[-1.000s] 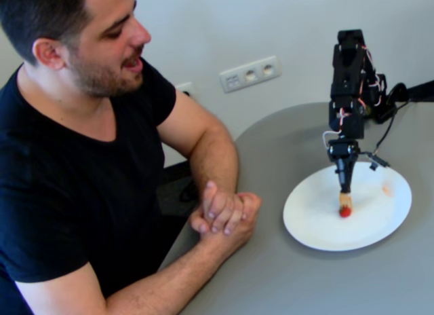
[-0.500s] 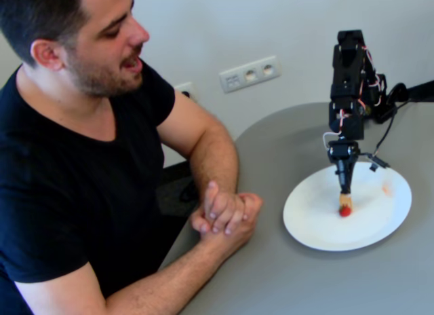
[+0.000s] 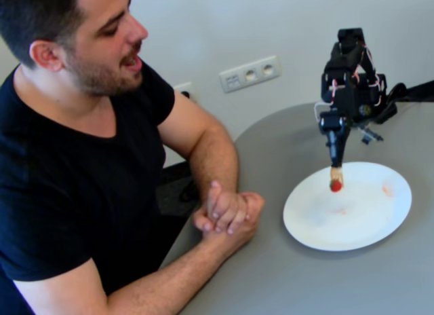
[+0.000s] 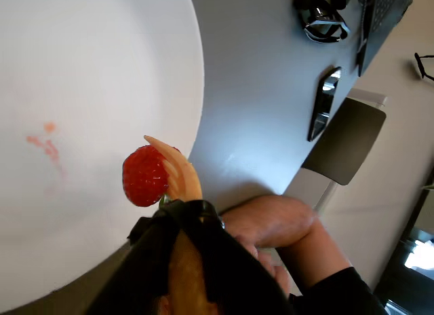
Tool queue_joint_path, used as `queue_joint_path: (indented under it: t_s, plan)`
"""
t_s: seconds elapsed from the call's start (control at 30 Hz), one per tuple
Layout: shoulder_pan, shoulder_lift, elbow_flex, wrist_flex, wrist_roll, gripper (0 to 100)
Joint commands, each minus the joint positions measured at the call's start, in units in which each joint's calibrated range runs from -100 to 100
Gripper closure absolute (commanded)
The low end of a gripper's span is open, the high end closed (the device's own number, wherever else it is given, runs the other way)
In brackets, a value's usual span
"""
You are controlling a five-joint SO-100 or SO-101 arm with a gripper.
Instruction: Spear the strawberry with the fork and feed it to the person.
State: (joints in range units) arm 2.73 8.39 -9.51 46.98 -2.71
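Observation:
A small red strawberry (image 3: 336, 186) (image 4: 144, 175) sits on the tines of the pale yellow-orange fork (image 3: 335, 172) (image 4: 179, 178). My black gripper (image 3: 336, 160) (image 4: 182, 216) is shut on the fork's handle and points it down. Fork and strawberry hang a little above the left part of the white plate (image 3: 369, 223) (image 4: 81, 70). The person (image 3: 81, 145) sits at the left in the fixed view, mouth slightly open, clasped hands (image 3: 227, 213) (image 4: 271, 223) resting on the table edge.
The plate lies on a round grey table (image 3: 298, 281). Faint pink smears (image 3: 341, 210) (image 4: 44, 142) mark the plate. A wall socket strip (image 3: 249, 73) is behind. Cables hang around the arm's upper part (image 3: 369, 91).
The arm has risen and swung slightly left, lifting the fork with the strawberry off the plate's surface. A smear shows where the strawberry lay. The person has hardly moved.

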Motion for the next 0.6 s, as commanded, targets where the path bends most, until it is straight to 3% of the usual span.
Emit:
queue_joint_path:
  t_s: [0.0,0.2,0.37,0.47,0.57]
  plan:
    - [0.63,-8.0,-5.28,1.41,-0.23,99]
    - [1.23,-19.61,-4.29,1.24,0.35,99]
    - [6.75,-28.93,8.25,-3.89,-0.12,99]
    - [9.96,-37.31,21.41,-10.33,0.25,99]
    - [14.74,-47.65,39.72,-25.83,1.77,99]
